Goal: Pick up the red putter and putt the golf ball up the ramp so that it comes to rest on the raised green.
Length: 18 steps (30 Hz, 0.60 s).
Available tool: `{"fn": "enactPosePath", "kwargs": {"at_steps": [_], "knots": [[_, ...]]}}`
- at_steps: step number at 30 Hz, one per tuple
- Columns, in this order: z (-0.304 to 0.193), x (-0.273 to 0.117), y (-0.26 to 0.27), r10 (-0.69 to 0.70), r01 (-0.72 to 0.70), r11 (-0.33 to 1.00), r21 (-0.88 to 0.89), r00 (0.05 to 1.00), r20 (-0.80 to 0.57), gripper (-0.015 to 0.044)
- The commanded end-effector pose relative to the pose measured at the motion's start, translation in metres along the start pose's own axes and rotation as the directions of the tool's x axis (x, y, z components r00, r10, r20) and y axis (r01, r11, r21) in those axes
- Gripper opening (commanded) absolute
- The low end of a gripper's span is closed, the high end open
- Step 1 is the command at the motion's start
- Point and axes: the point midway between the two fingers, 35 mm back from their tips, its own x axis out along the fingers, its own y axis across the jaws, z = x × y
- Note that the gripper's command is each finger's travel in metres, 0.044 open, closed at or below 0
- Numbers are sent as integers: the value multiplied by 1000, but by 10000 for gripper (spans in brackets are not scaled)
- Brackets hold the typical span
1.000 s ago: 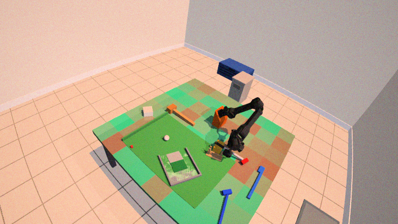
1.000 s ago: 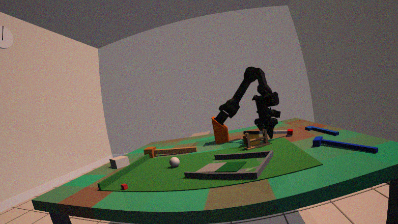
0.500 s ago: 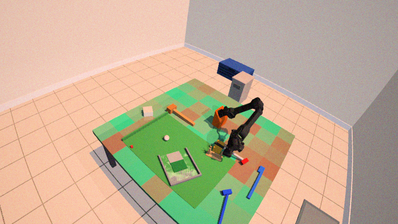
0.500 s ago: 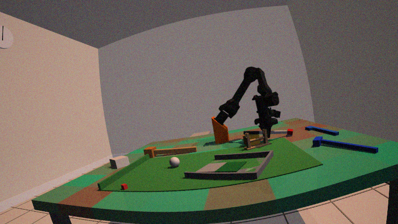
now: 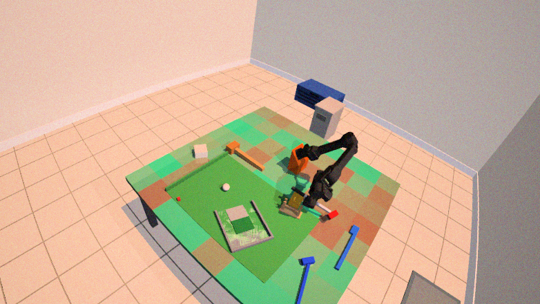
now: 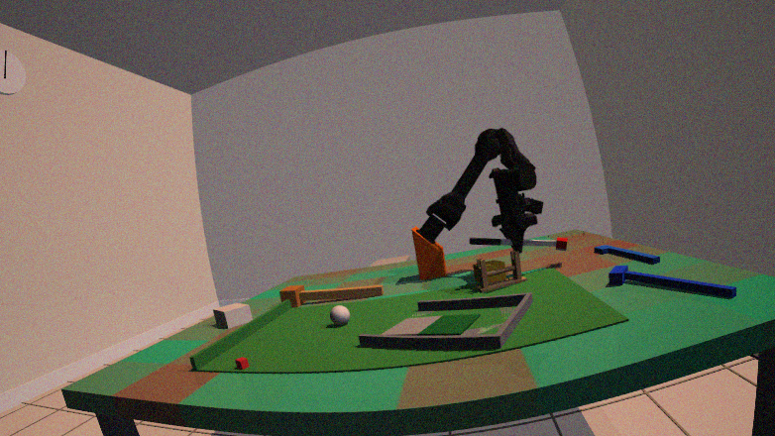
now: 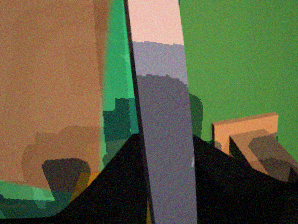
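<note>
The red putter (image 5: pixel 332 214) (image 6: pixel 562 244) has a red head, a light shaft and a dark grip end. My gripper (image 5: pixel 309 204) (image 6: pixel 518 247) (image 7: pixel 157 140) is shut on its shaft, which runs up between the fingers in the wrist view. The putter is held roughly level above the table, with its shadow apart below it. The white golf ball (image 5: pixel 226 186) (image 6: pixel 339 315) rests on the green mat (image 5: pixel 199 196) (image 6: pixel 292 347). The pale ramp (image 5: pixel 237 212) (image 6: pixel 409 325) leads to the raised green (image 5: pixel 243 226) (image 6: pixel 450 324), with grey walls around its sides and far end.
A wooden stand (image 5: pixel 289 211) (image 6: pixel 483 275) and a yellow-brown block (image 5: pixel 295 199) (image 6: pixel 490 269) are close below the gripper. An orange mallet (image 5: pixel 248 159) (image 6: pixel 341 294), a white block (image 5: pixel 200 151) (image 6: pixel 233 316), a small red cube (image 5: pixel 178 198) (image 6: pixel 241 363) and two blue putters (image 5: pixel 346 249) (image 6: pixel 677 283) lie around.
</note>
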Motion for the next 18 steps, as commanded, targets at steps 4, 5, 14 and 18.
{"fn": "enactPosePath", "kwargs": {"at_steps": [4,5,14,18], "knots": [[6,-42,2,-7,7,1000,-7,1000,13,0],[7,-48,3,-8,8,1000,-6,1000,14,0],[-1,-51,-2,-26,25,999,39,1000,3,0],[-12,-54,-11,-50,50,992,113,999,-2,0]]}}
